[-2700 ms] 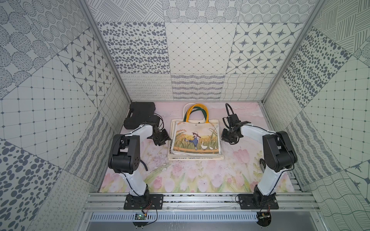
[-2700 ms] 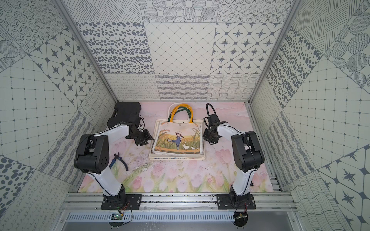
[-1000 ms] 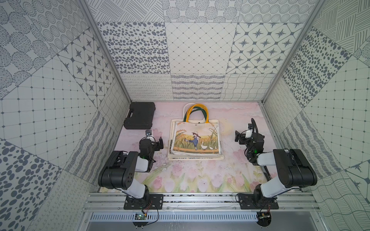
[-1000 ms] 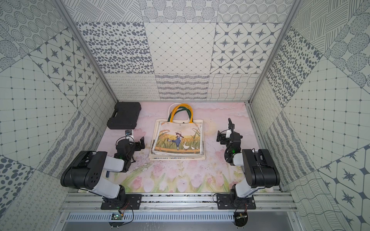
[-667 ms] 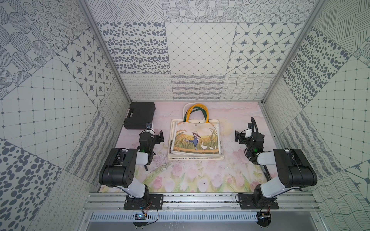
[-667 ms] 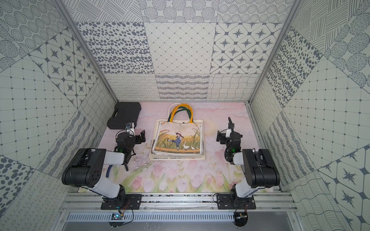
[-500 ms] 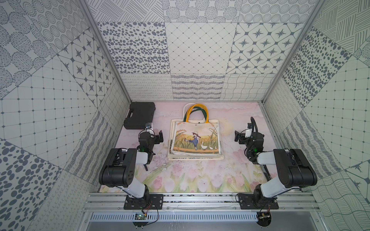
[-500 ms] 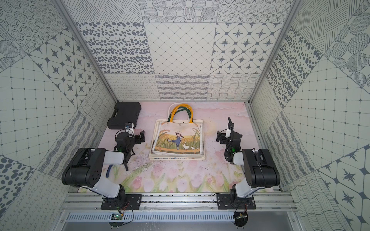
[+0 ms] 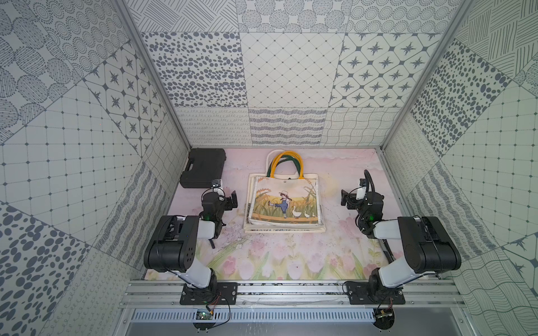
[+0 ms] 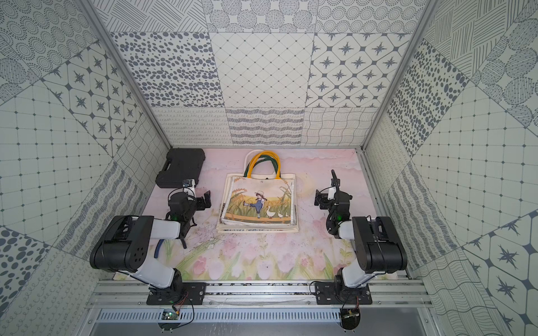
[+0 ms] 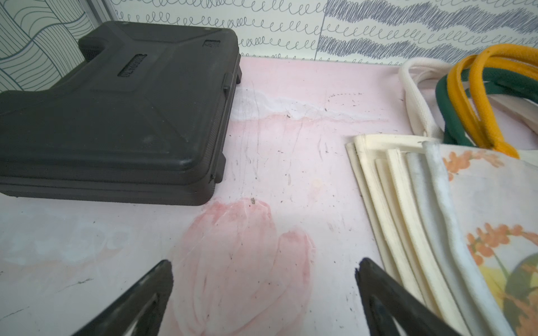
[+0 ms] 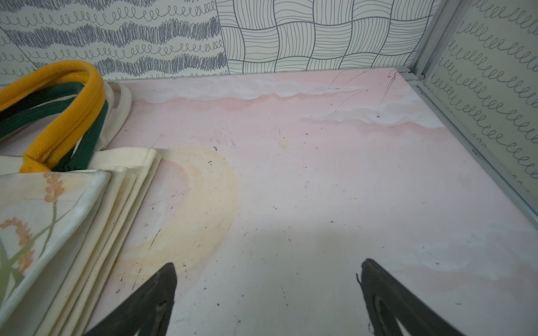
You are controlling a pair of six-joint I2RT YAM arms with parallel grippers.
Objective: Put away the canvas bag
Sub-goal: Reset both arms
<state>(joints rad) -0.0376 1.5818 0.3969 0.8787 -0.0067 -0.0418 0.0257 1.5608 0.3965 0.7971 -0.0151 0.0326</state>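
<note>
Backed off the canvas bag: my left end effector at its 9 o'clock and right end effector at 3 o'clock gape empty; stowing seems done, park next.

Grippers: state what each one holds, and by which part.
Nothing is held. The left gripper and the right gripper are both open and empty, one on each side of the stack of canvas bags.

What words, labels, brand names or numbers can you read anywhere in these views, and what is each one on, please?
Nothing can be read clearly.
On the black case lid, a raised label: too blurred to read.
Near that lid's corner, a small raised mark: too small to read.
On the canvas bag: a printed picture only, no words visible.
</note>
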